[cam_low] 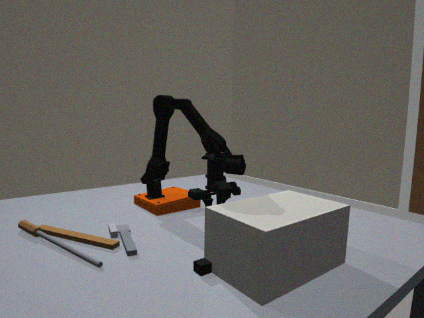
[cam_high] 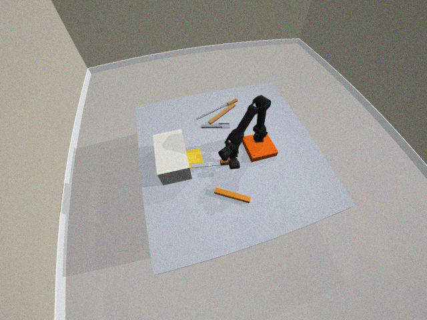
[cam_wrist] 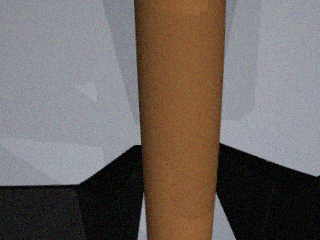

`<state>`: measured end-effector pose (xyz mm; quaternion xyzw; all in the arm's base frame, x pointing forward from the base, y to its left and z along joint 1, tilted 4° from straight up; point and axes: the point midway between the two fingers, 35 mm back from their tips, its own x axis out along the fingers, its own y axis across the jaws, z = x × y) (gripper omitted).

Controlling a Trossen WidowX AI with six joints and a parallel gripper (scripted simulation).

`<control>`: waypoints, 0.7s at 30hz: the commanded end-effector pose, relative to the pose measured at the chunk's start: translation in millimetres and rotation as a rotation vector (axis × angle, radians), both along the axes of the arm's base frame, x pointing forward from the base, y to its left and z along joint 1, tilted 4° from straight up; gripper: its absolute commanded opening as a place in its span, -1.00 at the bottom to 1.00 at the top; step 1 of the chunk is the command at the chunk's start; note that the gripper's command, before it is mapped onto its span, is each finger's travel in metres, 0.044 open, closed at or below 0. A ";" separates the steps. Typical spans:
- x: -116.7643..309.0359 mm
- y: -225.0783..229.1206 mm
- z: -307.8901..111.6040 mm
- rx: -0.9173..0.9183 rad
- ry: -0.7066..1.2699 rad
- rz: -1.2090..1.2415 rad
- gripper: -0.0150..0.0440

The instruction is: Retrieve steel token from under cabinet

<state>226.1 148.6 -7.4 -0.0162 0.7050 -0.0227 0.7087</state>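
Observation:
The white cabinet (cam_high: 170, 151) (cam_low: 277, 239) stands with the yellow marked area (cam_high: 194, 153) in front of it. My gripper (cam_high: 229, 161) (cam_low: 214, 202) (cam_wrist: 175, 152) points down in front of the cabinet and is shut on the round wooden handle (cam_wrist: 180, 100) of a thin-rod tool. The thin metal rod (cam_high: 207, 166) runs from the handle to the cabinet's front edge, beside the yellow area; whether its tip reaches under the cabinet is hidden. The steel token is not visible in any view, and the vent slots do not show.
A handled rod (cam_high: 211, 111) (cam_low: 68, 248), a wooden stick (cam_high: 221, 114) (cam_low: 80, 236) and a grey metal tool (cam_high: 211, 126) (cam_low: 127, 241) lie to one side. An orange-brown bar (cam_high: 231, 195) lies on the other. A small black block (cam_low: 202, 267) sits by the cabinet.

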 end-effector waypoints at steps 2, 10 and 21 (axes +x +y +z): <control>8.9 0.9 0.5 0.003 0.003 0.002 -0.49; 19.6 0.9 0.6 0.003 0.002 0.003 -0.49; 33.7 1.0 0.9 0.003 0.002 0.003 -0.49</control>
